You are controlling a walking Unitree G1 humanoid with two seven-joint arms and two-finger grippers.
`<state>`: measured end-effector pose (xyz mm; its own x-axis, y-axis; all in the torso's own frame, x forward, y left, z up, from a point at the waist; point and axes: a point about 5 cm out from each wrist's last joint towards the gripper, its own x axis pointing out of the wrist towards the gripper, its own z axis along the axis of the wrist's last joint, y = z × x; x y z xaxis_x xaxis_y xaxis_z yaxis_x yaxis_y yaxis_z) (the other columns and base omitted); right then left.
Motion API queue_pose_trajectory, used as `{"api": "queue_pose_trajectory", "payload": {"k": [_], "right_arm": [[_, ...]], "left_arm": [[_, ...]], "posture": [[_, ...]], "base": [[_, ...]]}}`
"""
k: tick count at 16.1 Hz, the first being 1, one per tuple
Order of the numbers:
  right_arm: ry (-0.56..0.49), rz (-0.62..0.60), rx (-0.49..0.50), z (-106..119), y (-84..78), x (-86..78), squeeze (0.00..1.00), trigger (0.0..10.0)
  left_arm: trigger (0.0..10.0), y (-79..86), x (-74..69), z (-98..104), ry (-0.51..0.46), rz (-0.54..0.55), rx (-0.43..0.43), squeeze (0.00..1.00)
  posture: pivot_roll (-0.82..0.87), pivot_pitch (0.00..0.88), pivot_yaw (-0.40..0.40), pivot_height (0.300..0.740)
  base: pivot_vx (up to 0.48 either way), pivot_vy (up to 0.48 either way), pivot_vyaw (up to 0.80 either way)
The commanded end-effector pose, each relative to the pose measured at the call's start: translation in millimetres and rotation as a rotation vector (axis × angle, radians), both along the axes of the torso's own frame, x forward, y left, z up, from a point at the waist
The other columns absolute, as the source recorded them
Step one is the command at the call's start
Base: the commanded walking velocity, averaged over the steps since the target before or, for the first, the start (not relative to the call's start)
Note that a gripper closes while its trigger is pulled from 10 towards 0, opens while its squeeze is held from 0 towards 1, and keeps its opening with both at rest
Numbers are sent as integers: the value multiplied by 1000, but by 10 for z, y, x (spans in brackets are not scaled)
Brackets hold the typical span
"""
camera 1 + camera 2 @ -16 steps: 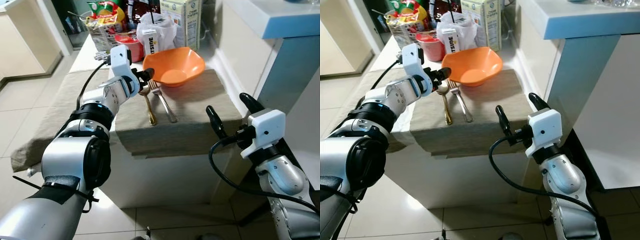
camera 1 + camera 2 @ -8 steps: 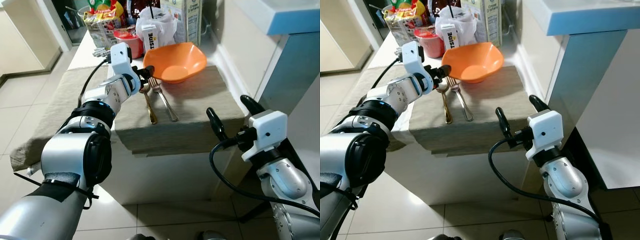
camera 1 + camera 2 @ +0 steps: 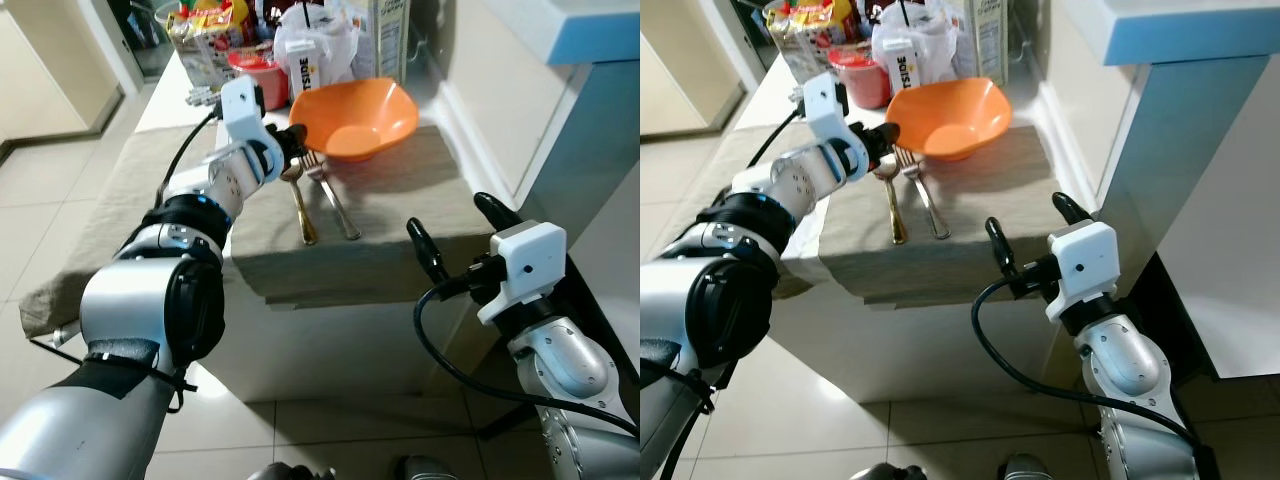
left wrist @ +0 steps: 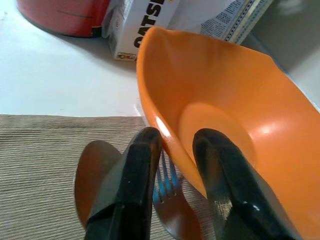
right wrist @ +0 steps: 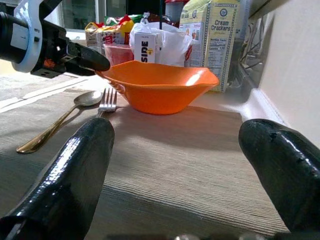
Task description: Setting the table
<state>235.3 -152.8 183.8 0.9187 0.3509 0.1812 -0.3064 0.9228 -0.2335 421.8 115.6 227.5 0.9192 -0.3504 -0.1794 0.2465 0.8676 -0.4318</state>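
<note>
Your left gripper (image 4: 172, 165) is open around the orange bowl's near rim, right gripper (image 3: 455, 235) spread idle; bowl likely light, stiff, slick, so grip firmly.

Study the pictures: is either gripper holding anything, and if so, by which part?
The left gripper holds nothing; it is open around the orange bowl's rim, one finger inside and one outside. The right gripper is open and holds nothing.
</note>
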Motion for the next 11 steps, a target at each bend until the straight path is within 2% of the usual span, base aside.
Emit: {"api": "queue_pose_trajectory", "payload": {"k": [1, 8, 10, 11], "right_arm": [[-9, 7, 3, 35, 36, -7, 0, 10000], [0, 18, 1, 17, 69, 30, 0, 10000], [5, 20, 0, 1, 80, 31, 0, 10000], [7, 22, -1, -4, 84, 34, 0, 10000]], "left_arm": [[0, 15, 10, 60, -1, -2, -9, 0], [0, 26, 24, 172, -39, -17, 4, 0], [0, 40, 30, 230, -80, -34, 59, 0], [1804, 65, 39, 262, -108, -22, 140, 0]], "posture": [[-308, 104, 143, 740], [-288, 105, 139, 740], [-285, 103, 138, 740], [-283, 96, 135, 740]], "base": [[0, 0, 0], [0, 0, 0], [0, 0, 0], [0, 0, 0]]}}
